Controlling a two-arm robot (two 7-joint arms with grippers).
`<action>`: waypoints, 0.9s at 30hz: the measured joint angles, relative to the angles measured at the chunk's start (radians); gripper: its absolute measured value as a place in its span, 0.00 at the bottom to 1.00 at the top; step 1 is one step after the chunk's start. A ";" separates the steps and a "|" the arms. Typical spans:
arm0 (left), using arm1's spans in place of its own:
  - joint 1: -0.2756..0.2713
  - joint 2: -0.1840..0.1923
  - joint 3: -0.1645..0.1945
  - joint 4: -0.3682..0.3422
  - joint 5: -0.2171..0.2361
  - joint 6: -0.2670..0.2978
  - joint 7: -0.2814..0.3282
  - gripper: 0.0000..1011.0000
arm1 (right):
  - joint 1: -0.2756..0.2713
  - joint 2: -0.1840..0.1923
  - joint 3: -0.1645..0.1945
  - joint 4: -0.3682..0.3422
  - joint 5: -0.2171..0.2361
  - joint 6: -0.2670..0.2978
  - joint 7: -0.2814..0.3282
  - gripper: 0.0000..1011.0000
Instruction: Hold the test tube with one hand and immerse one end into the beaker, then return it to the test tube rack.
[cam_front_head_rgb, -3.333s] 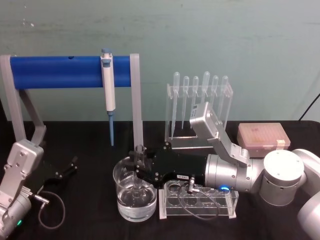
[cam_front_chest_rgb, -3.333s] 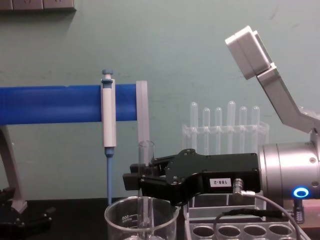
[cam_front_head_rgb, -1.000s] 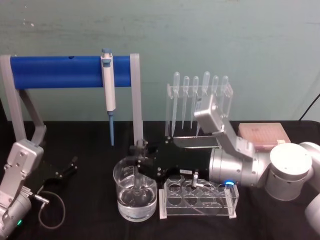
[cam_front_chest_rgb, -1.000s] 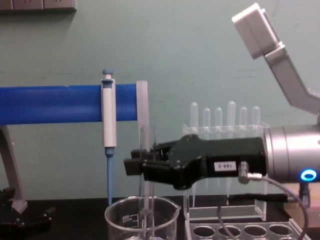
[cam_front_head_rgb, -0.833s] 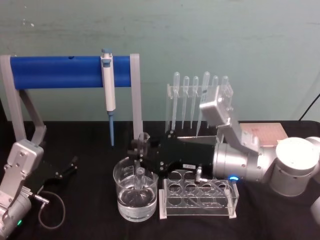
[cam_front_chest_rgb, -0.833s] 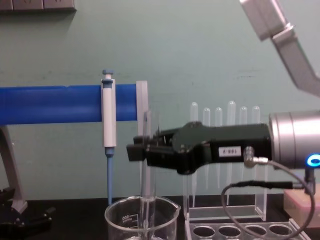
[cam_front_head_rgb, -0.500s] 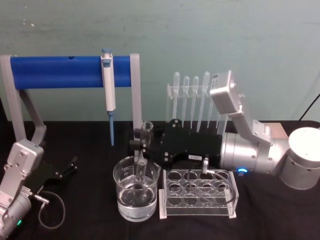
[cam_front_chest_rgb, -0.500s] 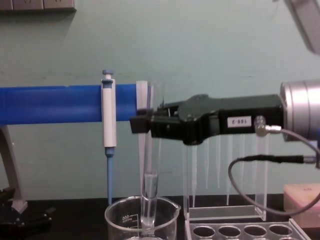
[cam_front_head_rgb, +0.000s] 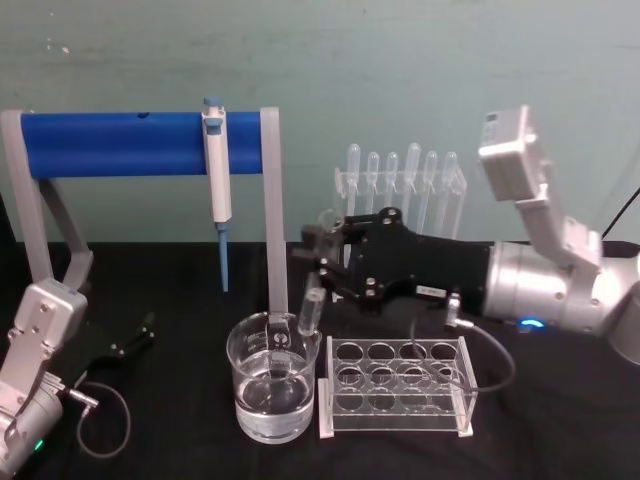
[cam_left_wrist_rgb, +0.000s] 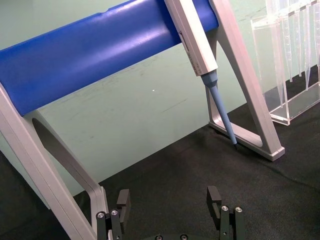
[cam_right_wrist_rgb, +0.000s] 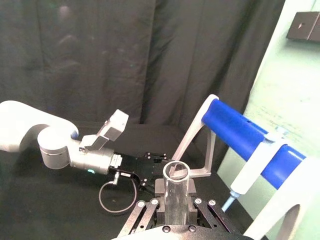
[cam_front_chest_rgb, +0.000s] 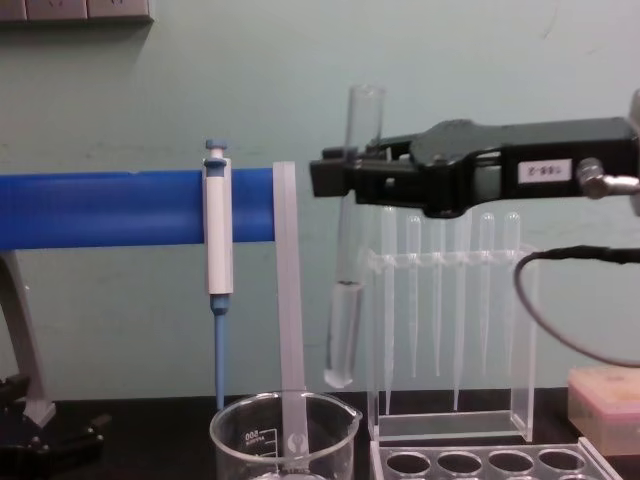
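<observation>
- Two fingers of the right gripper (cam_front_chest_rgb: 338, 178) are clamped on the upper part of the test tube (cam_front_chest_rgb: 343, 320), a little below its open rim.
- We see the tube hanging slightly tilted in the air, its rounded bottom just above the rim of the beaker (cam_front_head_rgb: 240, 372) and apart from it, with clear liquid in its lower part.
- We find the beaker, holding water, on the black table (cam_front_head_rgb: 180, 290) just beside the test tube rack (cam_front_head_rgb: 398, 432).
- Our left gripper (cam_left_wrist_rgb: 169, 200) rests low at the table's left side, fingers spread wide.
</observation>
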 joint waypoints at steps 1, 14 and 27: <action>0.000 0.000 0.000 0.000 0.000 0.000 0.000 0.99 | -0.004 0.006 0.004 -0.007 0.003 0.000 -0.002 0.22; 0.000 0.000 0.000 0.000 0.000 0.000 0.000 0.99 | -0.137 0.136 0.083 -0.126 0.036 -0.013 -0.053 0.22; 0.000 0.000 0.000 0.000 0.000 0.000 0.000 0.99 | -0.244 0.185 0.134 -0.137 0.001 -0.081 -0.067 0.22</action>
